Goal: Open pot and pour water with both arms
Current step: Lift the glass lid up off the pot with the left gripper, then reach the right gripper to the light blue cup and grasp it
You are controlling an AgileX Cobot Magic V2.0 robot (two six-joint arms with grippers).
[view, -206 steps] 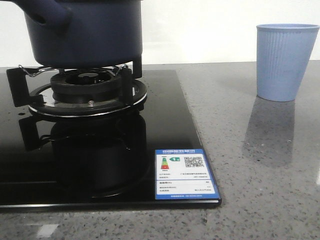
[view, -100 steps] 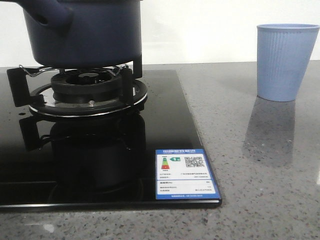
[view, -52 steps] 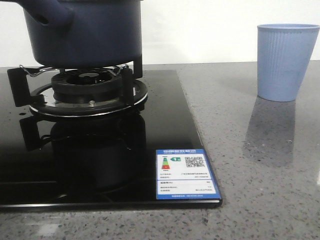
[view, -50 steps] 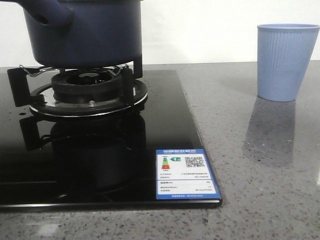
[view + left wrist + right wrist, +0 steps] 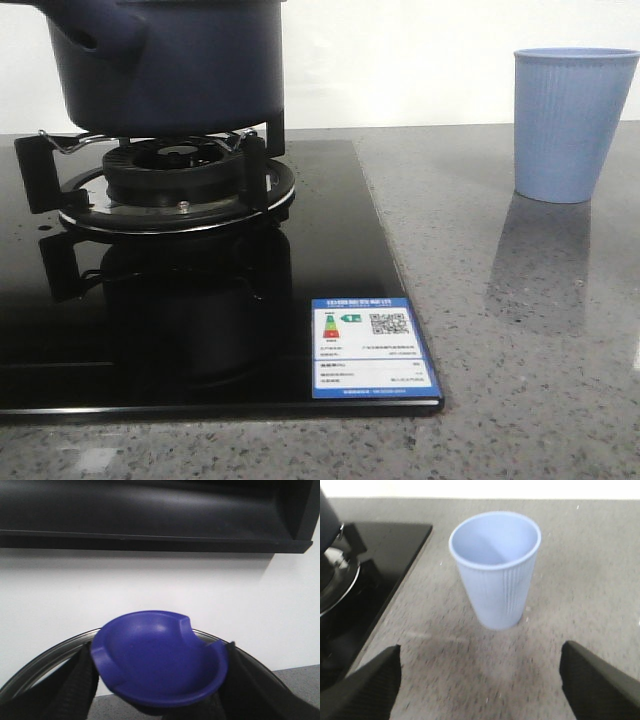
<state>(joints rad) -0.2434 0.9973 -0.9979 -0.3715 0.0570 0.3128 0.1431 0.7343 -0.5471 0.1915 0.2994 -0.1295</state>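
The dark navy pot (image 5: 170, 70) stands on the gas burner (image 5: 175, 170) at the back left, its stub handle (image 5: 85, 25) pointing left; its top is cut off by the frame. My left gripper (image 5: 159, 680) is shut on a bright blue lid knob (image 5: 160, 655), with the lid's steel rim (image 5: 45, 657) behind it against the white wall. My right gripper (image 5: 480, 680) is open and empty above the counter, just short of the light blue ribbed cup (image 5: 495, 570). Neither gripper shows in the front view.
The black glass hob (image 5: 200, 330) with an energy label (image 5: 368, 348) fills the left of the grey counter (image 5: 520, 350). The cup (image 5: 572, 120) stands at the back right. A black range hood (image 5: 150, 515) hangs above the lid. The hob's edge (image 5: 395, 555) lies left of the cup.
The pot has not shifted on the burner, its handle still pointing the same way. The cup and hob have not moved.
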